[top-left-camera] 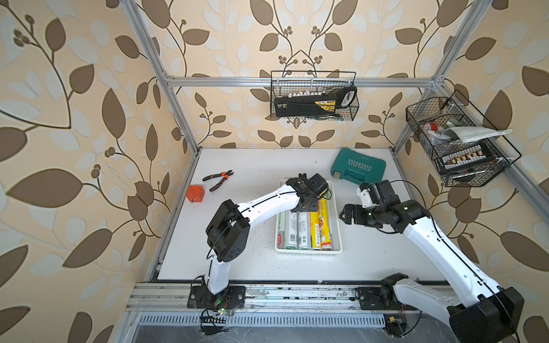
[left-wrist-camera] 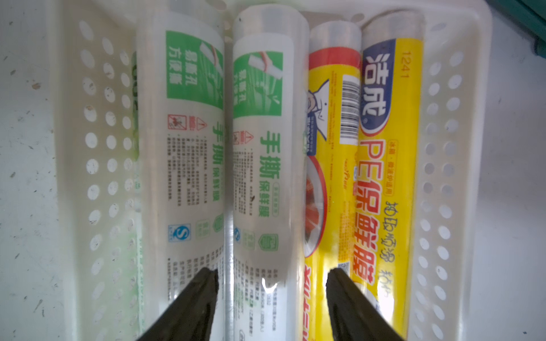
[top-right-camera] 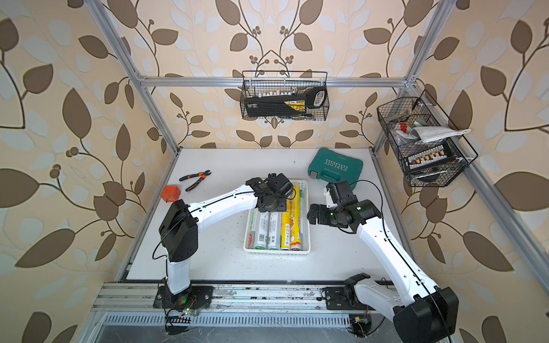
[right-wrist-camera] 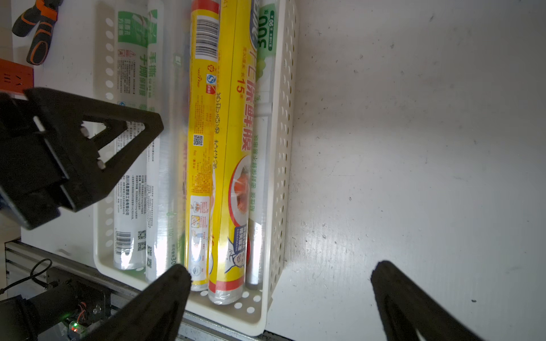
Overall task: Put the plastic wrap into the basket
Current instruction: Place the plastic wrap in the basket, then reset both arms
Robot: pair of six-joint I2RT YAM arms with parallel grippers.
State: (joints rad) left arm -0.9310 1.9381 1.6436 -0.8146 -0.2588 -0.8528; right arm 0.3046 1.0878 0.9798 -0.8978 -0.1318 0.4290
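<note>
The white perforated basket (top-left-camera: pixel 337 225) (top-right-camera: pixel 306 225) stands mid-table with several plastic wrap rolls lying side by side in it: white ones with green labels (top-left-camera: pixel 303 234) and yellow ones (top-left-camera: pixel 322 228). My left gripper (left-wrist-camera: pixel 271 273) points down over the basket's far half. It is open, its fingers standing clear on either side of a white roll (left-wrist-camera: pixel 263 147) that lies beside a yellow roll (left-wrist-camera: pixel 390 177). My right gripper (right-wrist-camera: pixel 282 268) hangs wide open and empty above the table, just right of the basket wall (right-wrist-camera: pixel 283 118), and shows in both top views (top-left-camera: pixel 347 215) (top-right-camera: pixel 315 215).
A teal tool case (top-left-camera: pixel 358 166) lies behind the basket. Orange-handled pliers (top-left-camera: pixel 218 179) and an orange cube (top-left-camera: pixel 195 193) sit at the far left. Black wire baskets hang on the back rail (top-left-camera: pixel 315 98) and the right rail (top-left-camera: pixel 457 142).
</note>
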